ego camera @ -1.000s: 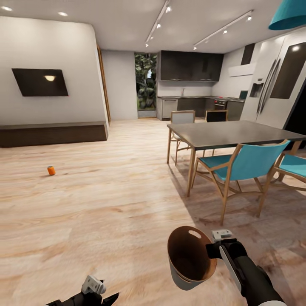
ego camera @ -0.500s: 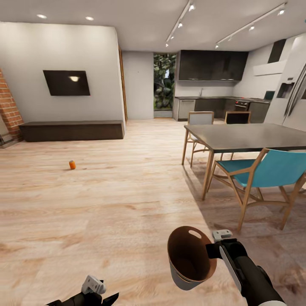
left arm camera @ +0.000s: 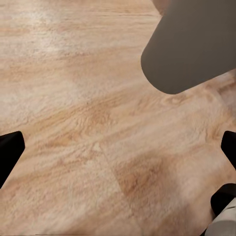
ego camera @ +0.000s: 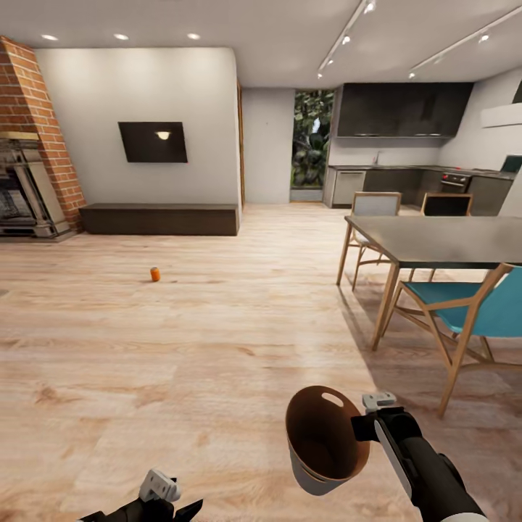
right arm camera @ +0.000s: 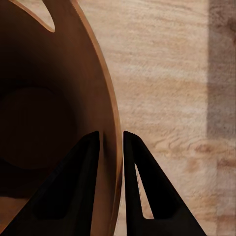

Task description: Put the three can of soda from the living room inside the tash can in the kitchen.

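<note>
Pinched together on the rim of the round tan-brown bin with a dark brown inside (ego camera: pixel 322 442), the right gripper's (right arm camera: pixel 111 142) two black fingers sit one inside the wall and one outside it, holding the bin up off the light wood plank floor (ego camera: pixel 203 348) with its mouth tilted toward the head camera and an oval hand slot showing near its far rim. Spread wide, the left gripper's (left arm camera: pixel 118 150) dark fingertips (left arm camera: pixel 9 152) stand at opposite edges of the left wrist view with nothing between them, over bare planks and beside the bin's pale grey underside. One small orange-red drink can (ego camera: pixel 155 274) stands upright on the floor well ahead and to the left, apart from the bin and out in the open between a long dark low bench (ego camera: pixel 159 218) along the white wall and a dark-topped dining table with wooden legs (ego camera: pixel 435 243). A teal-seated wooden chair (ego camera: pixel 471 315) is drawn up at the table's near edge. A black wall screen (ego camera: pixel 153 141) hangs above the bench, a red brick fireplace (ego camera: pixel 32 152) stands at the far left, and dark kitchen cabinets (ego camera: pixel 402 109) line the back right.
</note>
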